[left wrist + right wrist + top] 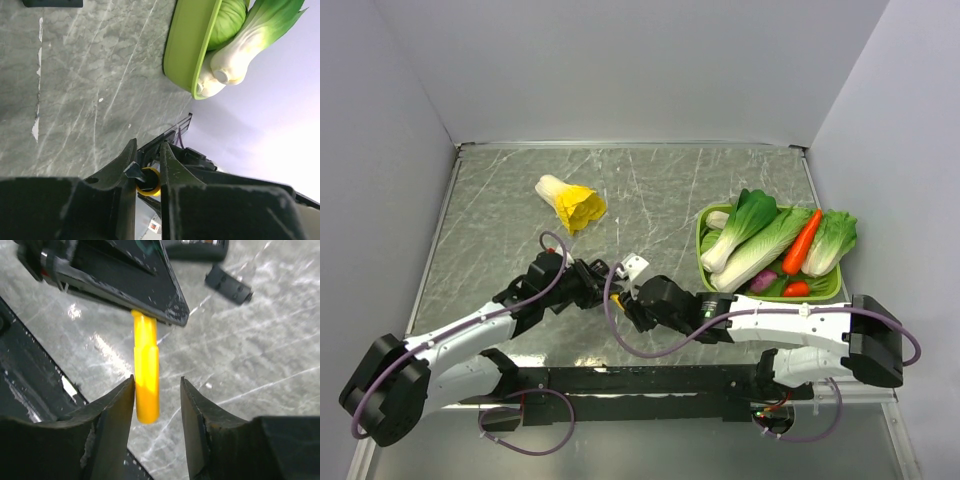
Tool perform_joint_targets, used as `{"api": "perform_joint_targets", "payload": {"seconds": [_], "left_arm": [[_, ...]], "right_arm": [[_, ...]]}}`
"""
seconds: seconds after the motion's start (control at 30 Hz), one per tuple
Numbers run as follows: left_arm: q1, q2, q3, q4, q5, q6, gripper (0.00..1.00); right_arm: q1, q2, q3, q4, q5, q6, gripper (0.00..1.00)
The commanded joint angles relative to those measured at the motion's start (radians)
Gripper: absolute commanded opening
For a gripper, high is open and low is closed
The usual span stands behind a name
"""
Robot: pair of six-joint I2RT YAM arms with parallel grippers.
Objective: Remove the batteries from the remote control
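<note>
As the screwdriver (146, 365) hangs between both arms, the left gripper (148, 150) pinches its yellow handle narrowly and the right gripper (157, 380) stands slack around it. The right should back straight off without snagging. The remote control (197, 247) lies on the table beyond, near a loose black cover (228, 284). No batteries show. The crowded arms block the approach, and a vegetable tray (185, 50) sits close beside the right arm.

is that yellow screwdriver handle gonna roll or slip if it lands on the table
Likely to roll: the yellow screwdriver handle looks round and smooth, and the table is flat and glossy. Probably stiff: it shows dead straight. Its sheen hints it could slip.
</note>
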Motion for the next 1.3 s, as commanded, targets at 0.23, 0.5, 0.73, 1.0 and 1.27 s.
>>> {"api": "perform_joint_targets", "payload": {"seconds": [0.23, 0.5, 0.73, 1.0, 1.27], "left_arm": [[0.001, -0.013, -0.102, 0.185, 0.045, -0.210, 0.01], [0.001, -0.039, -0.101, 0.155, 0.025, -0.217, 0.01], [0.001, -0.049, -0.104, 0.170, 0.034, -0.231, 0.01], [0.001, -0.015, -0.068, 0.123, 0.051, -0.138, 0.56], [0.076, -0.082, 0.186, -0.432, -0.229, 0.155, 0.85]], "right_arm": [[0.050, -0.022, 0.008, 0.073, 0.123, -0.038, 0.41], [0.055, -0.022, -0.031, 0.092, 0.104, -0.026, 0.49], [0.056, -0.039, -0.058, 0.139, 0.090, -0.014, 0.42], [0.056, -0.100, -0.078, 0.194, 0.080, -0.017, 0.00], [-0.088, -0.097, 0.061, -0.157, -0.005, 0.011, 0.00]]}}
